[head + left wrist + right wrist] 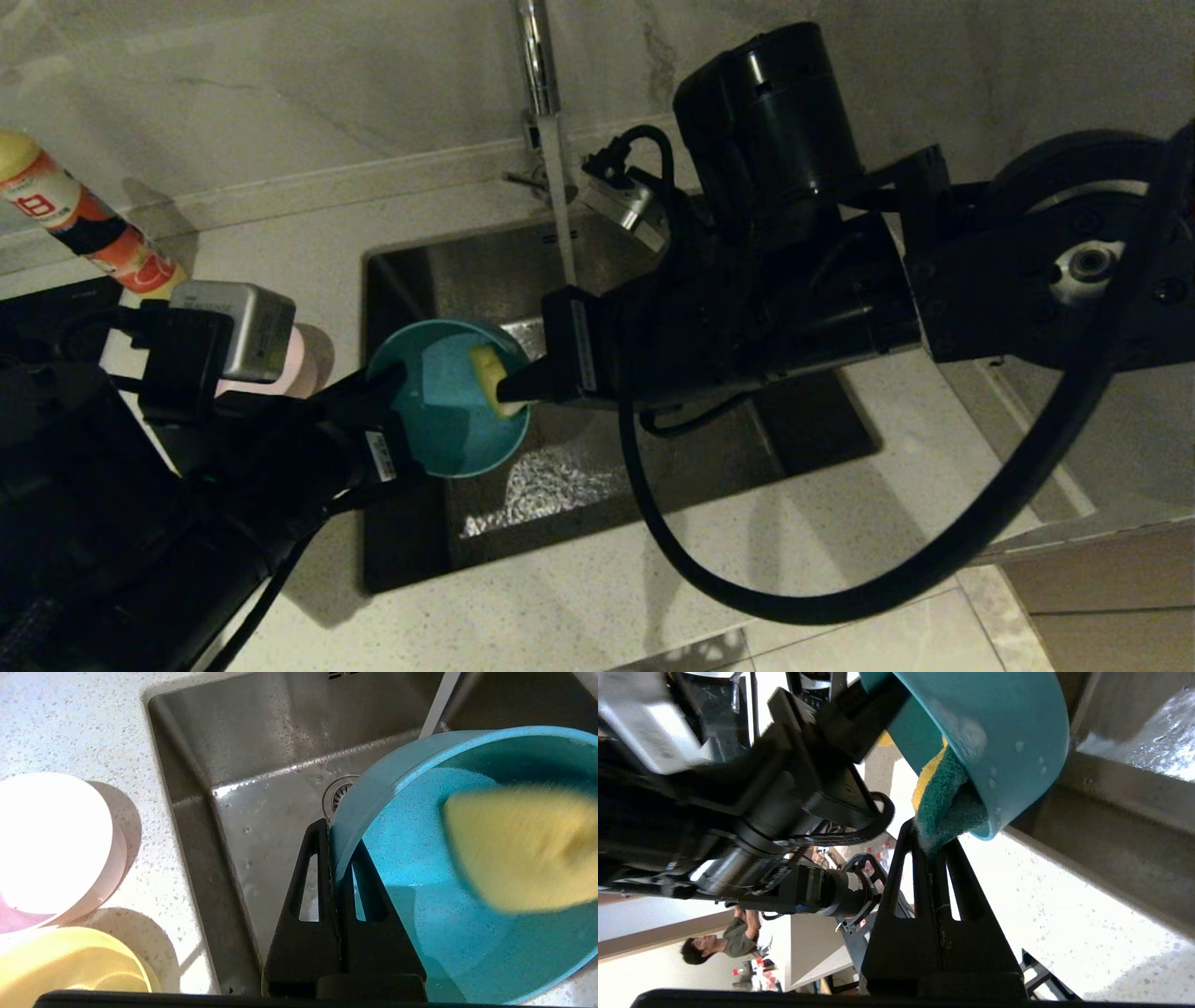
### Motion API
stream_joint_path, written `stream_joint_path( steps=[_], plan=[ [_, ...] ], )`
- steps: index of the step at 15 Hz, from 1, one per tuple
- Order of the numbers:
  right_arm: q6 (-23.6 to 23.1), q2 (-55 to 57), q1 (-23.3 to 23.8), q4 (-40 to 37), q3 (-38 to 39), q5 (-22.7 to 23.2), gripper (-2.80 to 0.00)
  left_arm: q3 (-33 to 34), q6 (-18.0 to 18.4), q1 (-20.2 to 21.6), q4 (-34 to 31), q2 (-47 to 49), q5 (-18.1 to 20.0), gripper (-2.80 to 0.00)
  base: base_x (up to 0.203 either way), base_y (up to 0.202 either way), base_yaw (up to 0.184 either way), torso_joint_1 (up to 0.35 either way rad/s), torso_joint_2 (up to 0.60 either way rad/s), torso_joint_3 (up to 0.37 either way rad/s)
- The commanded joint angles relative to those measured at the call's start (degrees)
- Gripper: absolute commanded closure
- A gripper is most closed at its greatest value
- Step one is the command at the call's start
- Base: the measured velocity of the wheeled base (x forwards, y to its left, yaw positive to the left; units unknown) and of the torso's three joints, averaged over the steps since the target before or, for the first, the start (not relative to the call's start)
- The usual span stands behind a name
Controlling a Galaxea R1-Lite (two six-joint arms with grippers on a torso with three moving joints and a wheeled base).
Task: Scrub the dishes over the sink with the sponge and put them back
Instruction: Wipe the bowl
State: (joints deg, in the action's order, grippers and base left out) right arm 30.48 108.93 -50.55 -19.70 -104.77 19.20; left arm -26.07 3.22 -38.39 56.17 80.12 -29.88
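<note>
Right gripper (509, 385): nearest the head camera; fingers clamped on the small rectangular sponge (487, 378), yellow body with dark green scouring face, pressed inside the bowl for scrubbing.
Left gripper (397, 373): fingers pinched on the rim of the light blue round plastic bowl (448, 411), tilted over the sink so runoff falls in.
Sink (709, 439): square brushed steel basin, wet floor.
Remaining dishes: pale pink bowl (56, 844) and yellow bowl (70, 970) wait on the speckled white countertop (560, 607) beside the basin.
Room: marble-look wall (280, 84), dim.

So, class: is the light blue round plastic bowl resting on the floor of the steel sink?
No: the left gripper holds the bowl by its rim above the sink.
</note>
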Motion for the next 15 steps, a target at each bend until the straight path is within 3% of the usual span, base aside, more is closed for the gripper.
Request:
stream_joint_path(
  steps=[1, 7, 11, 13, 15],
  plan=[
    [0.01, -0.48, -0.31, -0.08, -1.64, 0.14, 0.00, 0.94, 0.03, -0.02, 0.34, 0.13, -0.18, 0.00, 0.000, 0.000, 0.000, 0.000, 0.00, 0.000],
    [0.11, -3.88, -1.53, -0.75, -2.35, 0.22, 0.00, 2.08, -0.15, 0.06, 0.08, 2.68, 0.08, 0.00, 0.000, 0.000, 0.000, 0.000, 0.00, 0.000],
    [0.17, -10.11, -1.51, -2.65, -2.18, 0.15, 0.00, -1.09, -4.68, 0.07, -1.38, 7.78, 2.13, 0.00, 0.000, 0.000, 0.000, 0.000, 0.00, 0.000],
    [0.19, -13.91, -1.32, -4.07, -2.12, 0.14, 0.00, -4.59, -6.31, 0.20, -5.47, 8.99, 2.19, 0.00, 0.000, 0.000, 0.000, 0.000, 0.00, 0.000],
    [0.20, -17.58, -0.34, -5.76, -2.09, 0.12, 0.00, -10.63, -11.29, 0.76, -15.70, 9.60, 2.25, 0.00, 0.000, 0.000, 0.000, 0.000, 0.00, 0.000]
  ],
)
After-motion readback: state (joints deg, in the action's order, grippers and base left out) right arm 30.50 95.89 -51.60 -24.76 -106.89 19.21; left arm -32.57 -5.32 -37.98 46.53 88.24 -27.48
